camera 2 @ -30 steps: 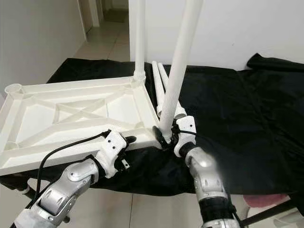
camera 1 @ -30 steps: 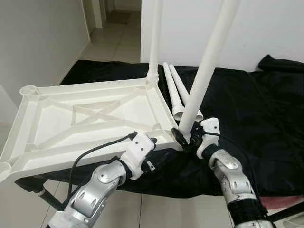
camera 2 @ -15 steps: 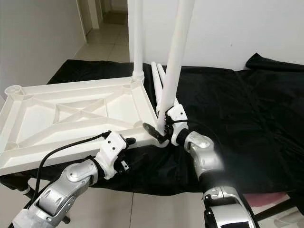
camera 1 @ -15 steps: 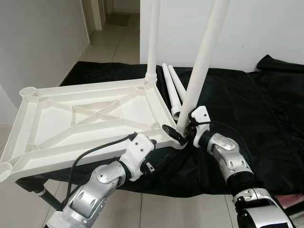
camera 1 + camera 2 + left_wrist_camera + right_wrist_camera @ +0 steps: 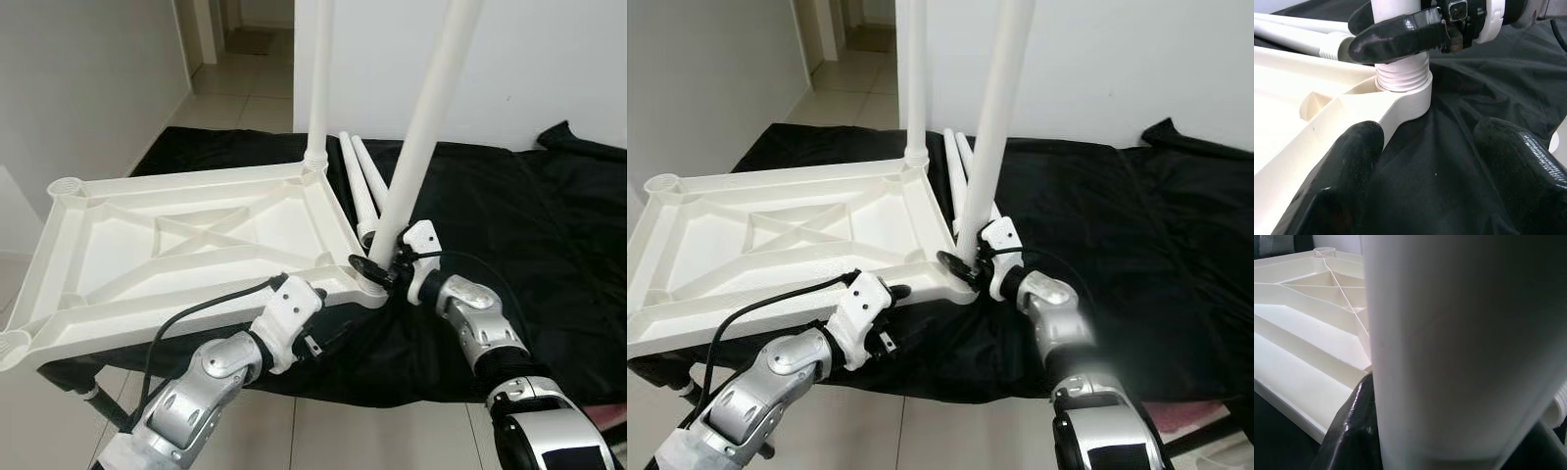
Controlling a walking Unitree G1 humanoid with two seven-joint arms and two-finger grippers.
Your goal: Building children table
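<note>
The white plastic tabletop lies upside down on a black cloth. One leg stands screwed into its far right corner. My right gripper is shut on the base of a second leg, which leans slightly in the near right corner socket. Its threaded end shows just above the socket rim. My left gripper is open at the tabletop's front edge, one finger against the rim and the other over the cloth. Two loose legs lie beyond that corner.
The cloth-covered surface ends right in front of me, with tiled floor below. A dark garment lies at the far right. A white wall stands behind and a corridor opens at the back left.
My right wrist has swung around the leg's base, away from me, and the leg's lean has shifted a little. The left gripper has stayed at the front edge.
</note>
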